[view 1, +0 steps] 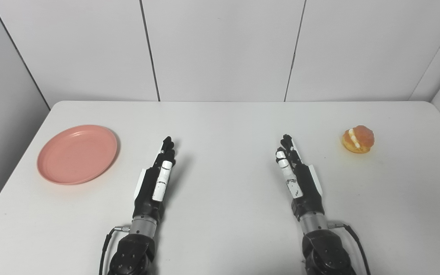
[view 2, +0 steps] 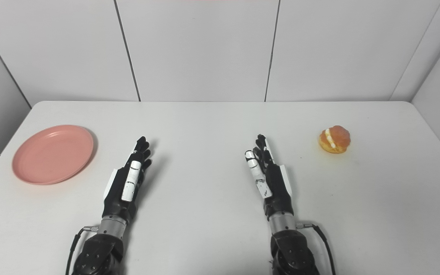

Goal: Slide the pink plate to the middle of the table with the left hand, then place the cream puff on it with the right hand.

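Observation:
A pink plate [view 1: 77, 154] lies empty on the white table [view 1: 224, 126] at the left side. A cream puff [view 1: 358, 139], golden with a white filling line, sits at the right side. My left hand [view 1: 158, 177] rests edge-up over the table, fingers stretched forward and holding nothing, a short way right of the plate. My right hand [view 1: 297, 174] is held the same way, open and empty, well to the left of the cream puff. Neither hand touches an object.
White wall panels [view 1: 220, 46] rise behind the table's far edge. The table's left edge runs close beside the plate, and its right edge lies past the cream puff. Black cables loop at both wrists.

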Robot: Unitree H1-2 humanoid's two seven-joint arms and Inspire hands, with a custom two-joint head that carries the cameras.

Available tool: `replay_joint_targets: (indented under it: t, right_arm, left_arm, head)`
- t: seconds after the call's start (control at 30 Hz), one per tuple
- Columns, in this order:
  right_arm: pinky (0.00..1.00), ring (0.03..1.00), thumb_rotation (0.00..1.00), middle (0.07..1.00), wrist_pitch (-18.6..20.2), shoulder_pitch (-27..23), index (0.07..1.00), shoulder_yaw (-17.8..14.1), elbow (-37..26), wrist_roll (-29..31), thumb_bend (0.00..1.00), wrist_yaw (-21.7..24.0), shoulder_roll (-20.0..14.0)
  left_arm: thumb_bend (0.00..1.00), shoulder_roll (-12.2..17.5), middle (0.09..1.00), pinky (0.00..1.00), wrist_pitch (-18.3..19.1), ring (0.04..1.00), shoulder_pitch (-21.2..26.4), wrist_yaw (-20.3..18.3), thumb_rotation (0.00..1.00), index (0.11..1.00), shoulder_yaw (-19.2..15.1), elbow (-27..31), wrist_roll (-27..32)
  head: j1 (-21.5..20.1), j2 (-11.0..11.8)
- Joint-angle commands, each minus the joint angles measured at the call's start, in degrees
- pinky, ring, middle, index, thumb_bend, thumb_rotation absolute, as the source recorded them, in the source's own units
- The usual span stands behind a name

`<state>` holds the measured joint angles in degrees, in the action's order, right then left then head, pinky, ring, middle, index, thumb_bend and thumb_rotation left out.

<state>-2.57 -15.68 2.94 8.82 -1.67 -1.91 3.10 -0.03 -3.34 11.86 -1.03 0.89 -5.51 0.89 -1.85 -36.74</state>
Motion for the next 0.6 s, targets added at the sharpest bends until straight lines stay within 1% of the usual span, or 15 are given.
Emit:
replay_joint_targets:
  t: [0.0,0.1,0.13,0.17,0.23,0.27,0.37,0.4,0.43,0.5,0.57]
  right_arm:
    - [0.94,0.955,0.86,0.977,-1.67,-0.99,0.976,0.19,-0.72,-0.22,0.56,0.19,0.28]
    - [0.93,0.946,0.86,0.975,-1.84,-1.06,0.971,0.16,-0.66,-0.44,0.54,-0.03,0.35]
    - [0.94,0.948,0.85,0.975,-1.76,-1.09,0.975,0.11,-0.64,-0.24,0.55,0.07,0.36]
    - [0.94,0.949,0.85,0.976,-1.52,-1.09,0.977,0.12,-0.74,-0.14,0.55,0.18,0.37]
    - [0.94,0.949,0.86,0.977,-1.32,-1.07,0.98,0.33,-0.84,-0.53,0.55,0.22,0.21]
    - [0.93,0.947,0.87,0.977,-1.26,-1.05,0.982,0.44,-0.91,-0.77,0.54,0.2,0.13]
    - [0.93,0.95,0.86,0.978,-1.2,-1.05,0.981,0.41,-1.02,-0.83,0.55,0.12,0.19]
    - [0.93,0.95,0.86,0.978,-1.43,-1.05,0.98,0.26,-0.95,-0.67,0.55,0.05,0.32]
    - [0.92,0.943,0.84,0.972,-1.61,-1.04,0.973,0.15,-0.9,-0.56,0.53,0.01,0.42]
    - [0.93,0.944,0.84,0.974,-1.27,-1.04,0.974,0.09,-1.07,-0.39,0.53,0.15,0.47]
    - [0.94,0.951,0.85,0.979,-1.06,-1.03,0.98,0.07,-1.23,0.41,0.54,0.79,0.47]
  left_arm:
    - [0.72,0.43,0.999,1.0,-0.96,0.998,0.86,-0.6,0.95,0.984,0.07,-0.37,0.13]
    - [0.71,0.38,1.0,1.0,-0.66,1.0,0.76,-0.4,0.96,0.998,0.08,-0.06,-0.08]
    - [0.7,0.26,0.997,1.0,-0.64,0.996,0.74,-0.16,0.95,0.963,0.01,0.07,-0.19]
    - [0.7,0.55,0.996,0.99,-0.49,0.995,0.78,-0.54,0.95,0.951,0.2,0.1,-0.23]
    - [0.7,0.86,1.0,1.0,-0.15,0.999,0.8,-0.91,0.98,0.987,0.39,0.12,-0.18]
    - [0.7,0.8,1.0,1.0,0.03,1.0,0.77,-0.87,0.97,0.995,0.35,0.18,0.0]
    - [0.68,0.91,1.0,1.0,1.08,1.0,0.67,-1.04,0.99,1.0,0.63,0.78,0.04]
    - [0.68,0.86,1.0,1.0,0.67,1.0,0.69,-0.99,0.98,1.0,0.62,0.63,0.11]
    - [0.67,0.79,1.0,1.0,0.29,1.0,0.7,-0.92,0.98,1.0,0.59,0.47,0.18]
    - [0.7,0.94,1.0,1.0,-0.3,1.0,0.9,-0.88,0.98,1.0,0.64,-0.01,-0.06]
    - [0.7,1.3,1.0,1.0,0.52,1.0,0.86,-1.5,0.99,1.0,0.91,0.32,0.13]
  head:
    - [0.04,0.02]
    - [0.08,-0.02]
    - [0.08,-0.02]
    - [0.02,-0.03]
    - [0.05,0.03]
    - [0.05,0.03]
    - [0.1,-0.02]
    - [0.1,-0.02]
    - [0.1,-0.02]
    - [0.09,-0.14]
    - [0.1,-0.07]
